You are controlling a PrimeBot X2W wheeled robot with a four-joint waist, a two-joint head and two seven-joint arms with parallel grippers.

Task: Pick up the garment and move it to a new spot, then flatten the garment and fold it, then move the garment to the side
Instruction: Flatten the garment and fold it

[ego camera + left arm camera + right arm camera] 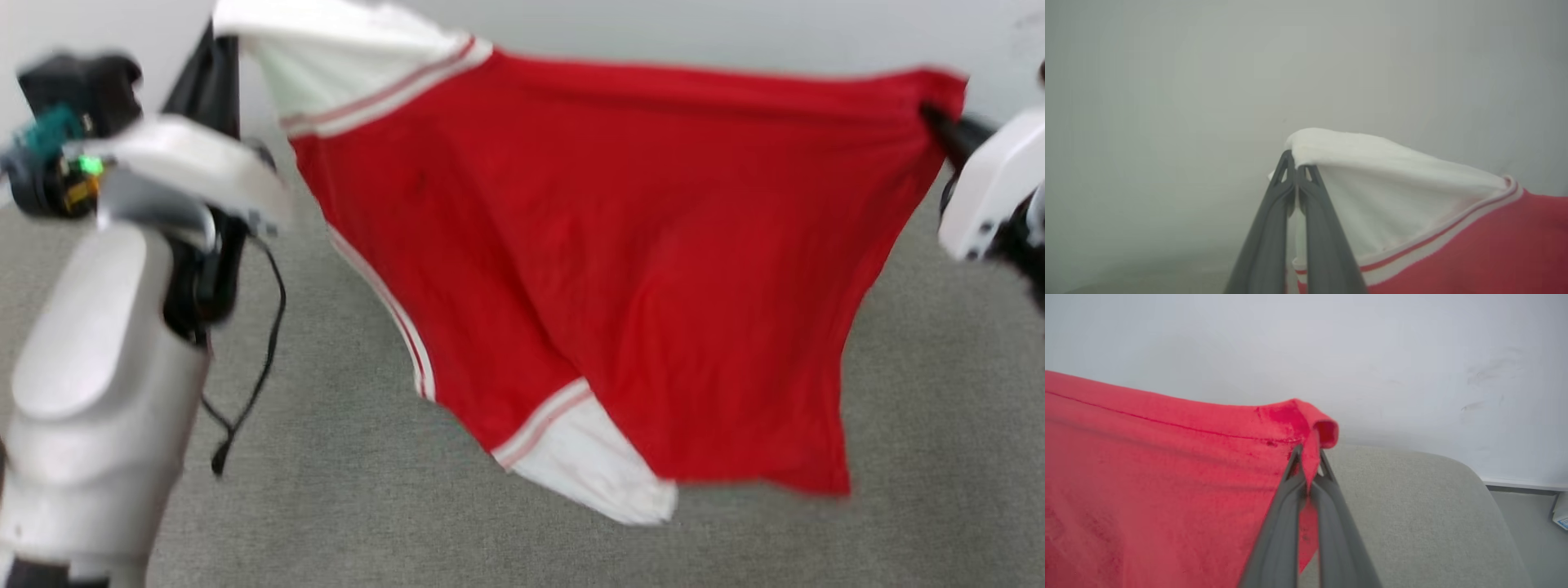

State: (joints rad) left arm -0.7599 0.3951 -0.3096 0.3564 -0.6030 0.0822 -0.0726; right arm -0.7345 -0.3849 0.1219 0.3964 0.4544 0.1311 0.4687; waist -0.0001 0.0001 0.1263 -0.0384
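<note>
Left jaws: together, clamped on the edge of a white sleeve [1372, 179]. Dark fingers [1274, 232] meet at the tips with cloth pinched between them.
Right jaws: together too, fingers [1331, 522] clamped on a rolled red corner [1316, 424] of the body, just beside a stitched hem line.

The garment [620, 245] hangs stretched between the two grips, in the air over the grey table [326, 506], with a pale wall [1306, 343] behind. Its top edge is taut and runs left to right across the robot's front; that is the long axis. The left end sits a little higher in the head view. From both jaws the cloth falls down and inward, sagging to a second white sleeve [596, 478] and a loose red corner [816, 482]. Cannot tell whether those low points touch the table; the picture is blurred.

Judgement: this is the carrying step, and flattening is not yet begun. Neither arm is nearer, since each owns one end. The coming lay-down likely depends on lowering both ends level, so the hanging part lands first and spreads. Risk: the thin pinch on the right corner may slip.
</note>
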